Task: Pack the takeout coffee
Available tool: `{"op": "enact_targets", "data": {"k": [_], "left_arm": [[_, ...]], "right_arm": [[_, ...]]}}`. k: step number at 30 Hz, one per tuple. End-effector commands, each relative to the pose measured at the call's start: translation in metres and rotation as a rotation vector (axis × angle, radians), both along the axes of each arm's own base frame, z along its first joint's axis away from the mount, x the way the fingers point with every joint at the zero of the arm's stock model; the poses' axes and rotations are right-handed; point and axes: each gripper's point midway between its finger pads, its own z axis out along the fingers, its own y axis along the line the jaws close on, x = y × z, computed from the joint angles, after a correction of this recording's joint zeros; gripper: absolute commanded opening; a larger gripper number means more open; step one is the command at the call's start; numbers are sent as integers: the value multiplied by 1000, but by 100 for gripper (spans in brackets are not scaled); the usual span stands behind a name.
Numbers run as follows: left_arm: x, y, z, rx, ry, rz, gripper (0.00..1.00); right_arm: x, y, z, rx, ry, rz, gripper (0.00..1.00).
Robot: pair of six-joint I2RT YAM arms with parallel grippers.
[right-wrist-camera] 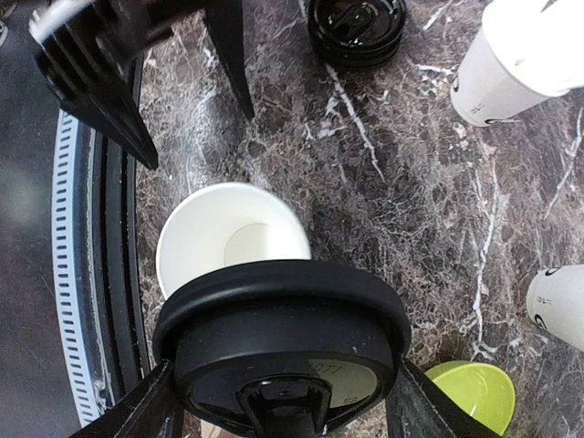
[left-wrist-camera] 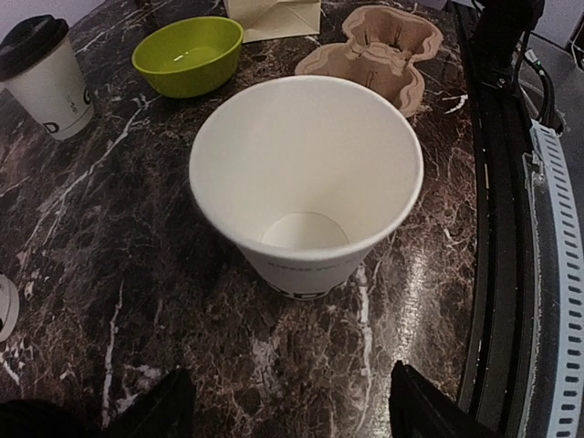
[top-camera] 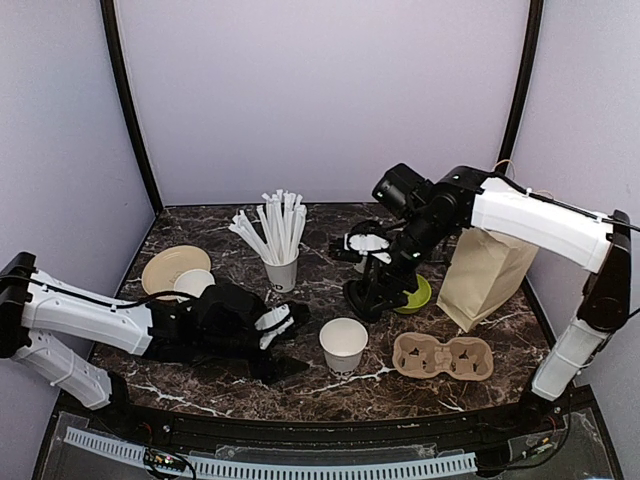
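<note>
Looking down the right wrist feed, I see a loose black lid, which fills the gap between the fingers of the right end effector (right-wrist-camera: 281, 394). The fingers come up on either side just under the rim, so I read that end effector as closed on the lid alone. It sits between the open paper cup (right-wrist-camera: 233, 242), toward the near edge, and the green bowl (right-wrist-camera: 470, 392) on its right; it is clear of the table (right-wrist-camera: 383, 182). A lidded cup (left-wrist-camera: 41, 78) stands upright on the table near the bowl, on its own. My left end effector (left-wrist-camera: 287, 406) is open, fingers spread wide, and the open paper cup stands upright and empty just ahead of the fingertips, clear of both. Beyond it lies the pulp cup carrier (left-wrist-camera: 379, 46), and the brown paper bag (top-camera: 485, 275) stands at the right. A stack of black lids (right-wrist-camera: 356, 27) and a cup of white straws (top-camera: 282, 265) sit farther left.
</note>
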Motion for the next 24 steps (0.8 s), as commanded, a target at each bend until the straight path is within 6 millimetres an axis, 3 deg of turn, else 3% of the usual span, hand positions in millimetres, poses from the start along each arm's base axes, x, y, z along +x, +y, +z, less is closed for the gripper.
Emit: {"op": "enact_targets", "data": {"k": [1, 4, 8, 13, 24], "left_arm": [[8, 19, 31, -48, -35, 116, 75], [18, 24, 59, -103, -92, 172, 75], [26, 31, 76, -145, -129, 231, 74], [31, 43, 87, -194, -156, 291, 74], [36, 56, 89, -204, -196, 344, 74]], "right_arm": [[-3, 17, -3, -70, -67, 72, 72], [-9, 23, -15, -135, -74, 116, 72], [-16, 28, -26, -194, -79, 148, 72], [-19, 31, -31, -233, -90, 160, 73], [-31, 34, -47, -300, -71, 202, 76]]}}
